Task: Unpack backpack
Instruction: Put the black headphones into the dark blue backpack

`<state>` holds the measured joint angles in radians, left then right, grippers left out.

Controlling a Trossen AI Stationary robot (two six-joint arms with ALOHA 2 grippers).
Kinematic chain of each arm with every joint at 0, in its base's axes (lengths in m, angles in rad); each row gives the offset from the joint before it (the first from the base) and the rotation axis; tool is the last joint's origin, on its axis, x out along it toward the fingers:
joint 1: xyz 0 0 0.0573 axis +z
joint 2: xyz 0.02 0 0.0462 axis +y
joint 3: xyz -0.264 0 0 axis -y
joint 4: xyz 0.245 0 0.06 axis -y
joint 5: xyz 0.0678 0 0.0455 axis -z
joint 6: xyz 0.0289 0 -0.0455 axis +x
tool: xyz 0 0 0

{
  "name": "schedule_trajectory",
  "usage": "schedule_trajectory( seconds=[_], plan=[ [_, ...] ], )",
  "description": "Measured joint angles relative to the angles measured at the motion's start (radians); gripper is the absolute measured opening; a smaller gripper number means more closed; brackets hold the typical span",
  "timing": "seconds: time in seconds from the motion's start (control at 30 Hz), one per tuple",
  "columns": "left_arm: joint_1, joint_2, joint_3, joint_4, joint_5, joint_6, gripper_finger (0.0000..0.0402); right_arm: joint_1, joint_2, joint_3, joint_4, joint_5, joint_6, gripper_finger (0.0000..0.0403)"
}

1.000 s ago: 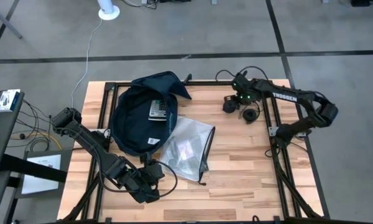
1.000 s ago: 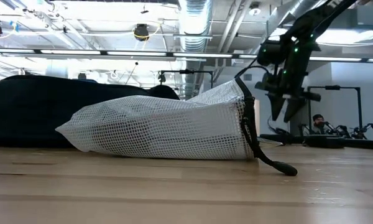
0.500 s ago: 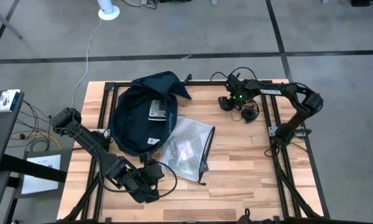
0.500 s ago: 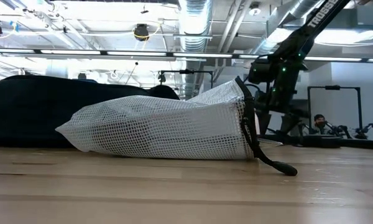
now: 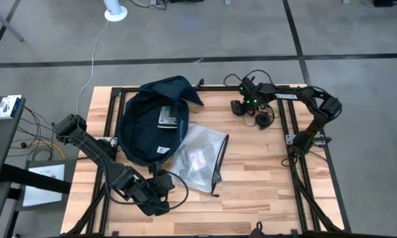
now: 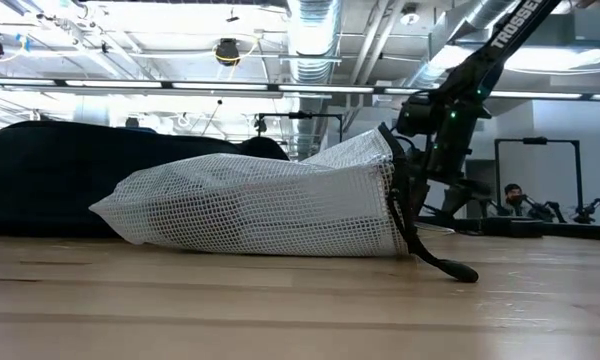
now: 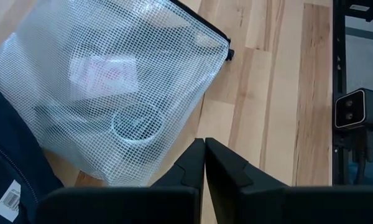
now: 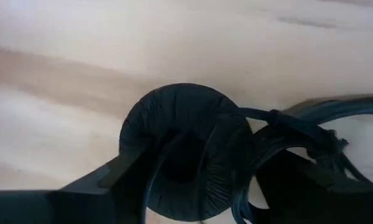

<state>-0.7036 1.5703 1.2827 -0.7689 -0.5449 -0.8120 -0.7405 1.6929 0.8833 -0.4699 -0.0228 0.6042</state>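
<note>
Backpack [image 5: 149,122] — dark navy, rounded, unzipped, left gripper [image 7: 204,163] closed, right gripper [image 5: 240,108] fingers' spread unclear

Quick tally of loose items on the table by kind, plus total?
Backpack, dark navy: 1
Clear mesh pouch: 1
Black headphones, at the right gripper: 1
Total: 3

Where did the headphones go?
In the high view the headphones lie on the far right part of the table, under the right tool and well right of the backpack.
</note>
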Motion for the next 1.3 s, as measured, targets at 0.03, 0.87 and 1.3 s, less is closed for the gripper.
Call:
schedule_trajectory(
  seconds=[0.03, 0.87, 1.3],
  plan=[
    [0.000, 0.000, 0.000, 0.000, 0.000, 0.000, 0.0000, 0.012, -0.001, 0.000, 0.001, -0.008, -0.006, 0.0220],
    [0.015, 0.000, 0.000, 0.035, 0.000, 0.003, 0.0000, 0.496, -0.343, -0.009, 0.422, -0.086, 0.030, 0.0002],
    [-0.002, 0.000, 0.000, 0.053, 0.000, -0.003, 0.0000, 0.575, -0.363, 0.220, 0.457, -0.057, -0.035, 0.0000]
  ],
)
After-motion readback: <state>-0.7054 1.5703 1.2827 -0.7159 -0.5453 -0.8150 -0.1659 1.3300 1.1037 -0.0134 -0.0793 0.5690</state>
